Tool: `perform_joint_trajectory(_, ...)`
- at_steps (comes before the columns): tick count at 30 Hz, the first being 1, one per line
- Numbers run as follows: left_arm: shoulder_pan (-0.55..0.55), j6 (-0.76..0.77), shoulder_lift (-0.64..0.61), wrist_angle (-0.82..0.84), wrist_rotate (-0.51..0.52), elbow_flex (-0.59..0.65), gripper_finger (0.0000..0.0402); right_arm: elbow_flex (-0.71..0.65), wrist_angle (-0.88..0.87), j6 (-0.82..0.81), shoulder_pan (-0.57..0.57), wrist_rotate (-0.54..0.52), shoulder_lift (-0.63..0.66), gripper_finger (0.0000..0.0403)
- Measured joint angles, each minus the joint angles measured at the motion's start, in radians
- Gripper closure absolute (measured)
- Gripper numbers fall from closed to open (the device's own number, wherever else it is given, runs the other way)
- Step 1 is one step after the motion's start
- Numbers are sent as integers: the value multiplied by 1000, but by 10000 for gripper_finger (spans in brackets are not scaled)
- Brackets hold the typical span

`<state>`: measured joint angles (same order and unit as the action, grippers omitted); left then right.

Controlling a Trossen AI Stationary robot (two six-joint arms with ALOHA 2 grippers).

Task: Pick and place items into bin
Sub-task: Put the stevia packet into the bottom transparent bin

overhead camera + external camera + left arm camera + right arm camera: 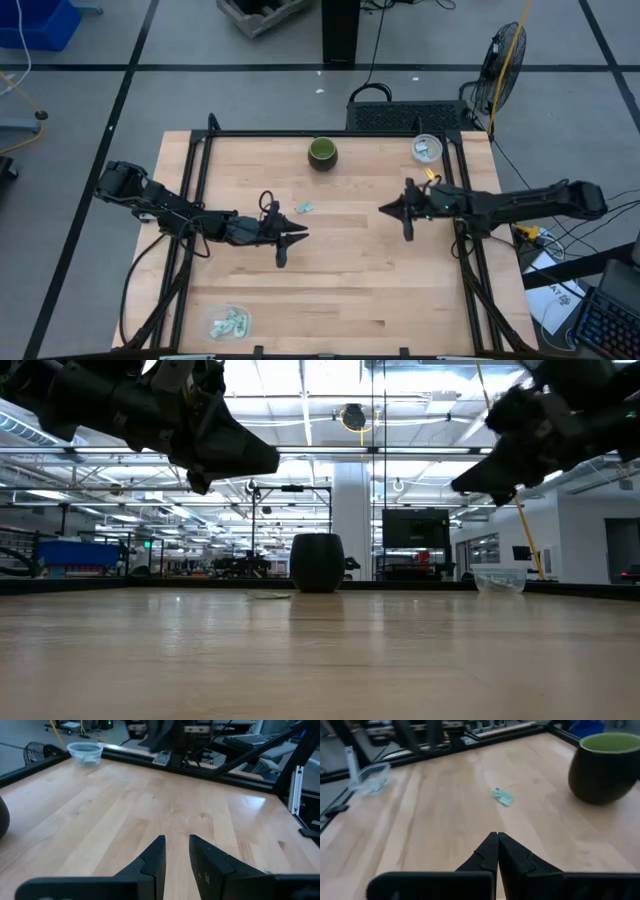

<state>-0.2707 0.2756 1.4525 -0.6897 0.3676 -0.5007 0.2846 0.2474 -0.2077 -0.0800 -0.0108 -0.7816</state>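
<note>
One pale green-and-white packet (305, 207) lies flat on the table, near the middle; it also shows in the right wrist view (503, 796) and the low view (270, 596). More packets lie in a clear tub (229, 322) at the near left and in a clear tub (427, 149) at the far right. My left gripper (290, 240) hovers above the table just near-left of the loose packet, its fingers (177, 845) a narrow gap apart and empty. My right gripper (395, 212) hovers to the packet's right, shut and empty (497, 837).
A dark green round bowl (322, 153) stands at the far middle of the table, beyond the packet; it also shows in the right wrist view (607, 767). A black frame (200, 160) runs along the table's edges. Bare wood lies between the two grippers.
</note>
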Motion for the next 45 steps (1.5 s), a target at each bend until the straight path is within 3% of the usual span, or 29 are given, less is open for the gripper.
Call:
perform_joint_trajectory(5,0,20,0,28,0,0,311,-46,-60,23,122,-124,151,402)
perform_joint_trajectory(10,0,42,0,39,0,0,311,-99,-77,51,196,-125,285,402)
perform_joint_trajectory(20,1,48,0,43,0,0,311,-108,-250,39,239,-131,513,403)
perform_joint_trajectory(25,1,48,0,44,0,0,311,-108,-393,40,239,-228,608,403)
perform_joint_trajectory(34,1,82,0,44,4,0,311,-206,-369,58,239,-221,678,403)
perform_joint_trajectory(37,2,135,0,52,60,0,311,-206,-345,86,239,-221,669,403)
perform_joint_trajectory(45,75,361,0,264,105,0,311,-212,-222,89,239,-222,670,400)
